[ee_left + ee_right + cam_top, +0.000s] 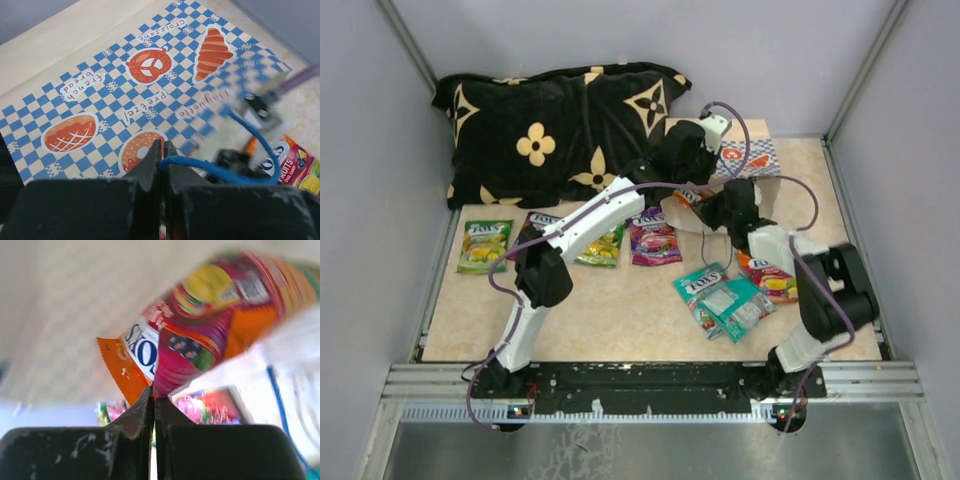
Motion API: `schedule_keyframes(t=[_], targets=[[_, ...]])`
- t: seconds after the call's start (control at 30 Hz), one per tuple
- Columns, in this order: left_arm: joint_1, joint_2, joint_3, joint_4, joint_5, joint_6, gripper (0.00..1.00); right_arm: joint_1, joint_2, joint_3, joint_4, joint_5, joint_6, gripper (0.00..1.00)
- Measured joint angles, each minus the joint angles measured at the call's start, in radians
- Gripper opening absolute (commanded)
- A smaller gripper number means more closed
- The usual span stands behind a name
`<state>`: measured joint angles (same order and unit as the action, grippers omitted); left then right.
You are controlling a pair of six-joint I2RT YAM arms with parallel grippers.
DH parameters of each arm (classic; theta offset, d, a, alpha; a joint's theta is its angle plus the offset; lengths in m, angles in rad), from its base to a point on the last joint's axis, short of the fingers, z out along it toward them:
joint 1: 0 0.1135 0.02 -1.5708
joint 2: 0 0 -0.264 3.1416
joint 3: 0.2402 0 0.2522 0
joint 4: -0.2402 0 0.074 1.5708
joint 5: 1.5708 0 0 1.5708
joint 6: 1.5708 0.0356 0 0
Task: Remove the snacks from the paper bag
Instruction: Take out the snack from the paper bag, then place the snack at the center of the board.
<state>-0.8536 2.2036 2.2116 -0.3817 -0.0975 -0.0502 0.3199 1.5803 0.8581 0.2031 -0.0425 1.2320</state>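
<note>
- The orange packet (210, 330) is seen at the mouth of the paper bag (760, 160). The bag's cream lining fills the space behind it in the right wrist view, though the packet itself is blurred.
- It is pinched by its lower edge in the right gripper (153, 395), the jaws pressed together on the film. An edge grip is judged the only hold a flat packet offers inside a narrow bag.
- The bag is laid on its side, checkered face up, with its mouth turned toward the arms.
- Its blue cord handle (210, 167) is clamped in the left gripper (162, 150), the jaws closed on the cord. The bag is probably anchored this way so that it is not dragged along with the packet.
- Just in front of the bag's mouth, teal packets (720, 298) and an orange-red packet (770, 280) are laid flat.
- Farther left of the bag, a magenta packet (653, 240), a green packet (605, 250) and a second green packet (485, 245) are set in a row, likely to keep the mouth unobstructed.
- A black cushion (560, 130) is propped left of the bag, by the back wall.
</note>
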Motion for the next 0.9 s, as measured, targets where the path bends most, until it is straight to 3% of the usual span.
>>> schedule_keyframes(t=[0.4,0.67,0.83,0.9], targets=[[0.034,0.000,0.001,0.002,-0.013,0.012,0.00,0.040,-0.711,-0.040,-0.636,-0.118,-0.391,0.00],[0.040,0.016,0.014,0.079,-0.050,0.055,0.00,0.040,-0.898,-0.047,-1.015,-0.114,-0.453,0.00],[0.040,0.027,0.043,0.177,-0.093,0.099,0.00,0.040,-0.992,-0.068,-1.134,-0.077,-0.458,0.00],[0.040,0.031,0.052,0.227,-0.103,0.114,0.00,0.040,-1.009,-0.093,-1.153,-0.068,-0.462,0.05]])
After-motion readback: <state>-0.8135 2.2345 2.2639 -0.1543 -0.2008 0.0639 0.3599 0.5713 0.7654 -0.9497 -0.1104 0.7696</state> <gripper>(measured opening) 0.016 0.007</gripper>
